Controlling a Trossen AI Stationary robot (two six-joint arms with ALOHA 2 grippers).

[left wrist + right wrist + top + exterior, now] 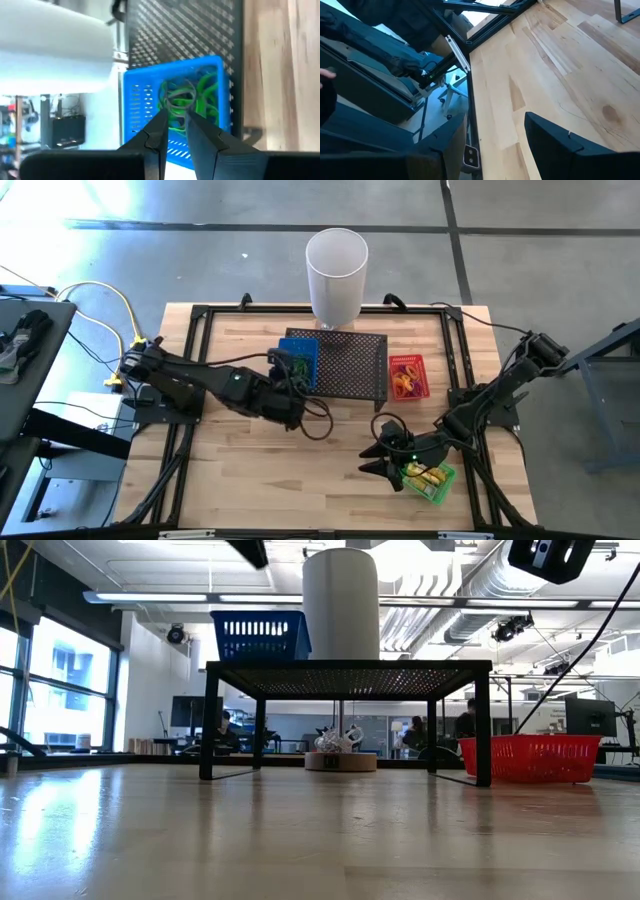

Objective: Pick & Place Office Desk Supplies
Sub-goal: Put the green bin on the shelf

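Blue basket (300,361) on the corner of the black mesh stand (345,365), holding green and olive bands (192,97); red basket (407,376) just beside the stand's other end, holding orange and red pieces; green basket (432,480) near the table's front right, holding yellow pieces (425,474). Tall white cylinder (337,275) behind the stand.

Left gripper (175,117) poised over the blue basket, fingertips nearly together above the tangle of bands; whether a band is pinched between them, cannot tell. Right gripper (385,460) well above the wooden table (250,490) just beside the green basket, fingers spread wide, nothing between them.

Step in hand, as judged: sorting bands at the blue basket, either depositing or picking.

Next move, as judged: left gripper leaving the blue basket, back to the front left, kept clear of the basket wall; right arm moving over the green basket meanwhile.
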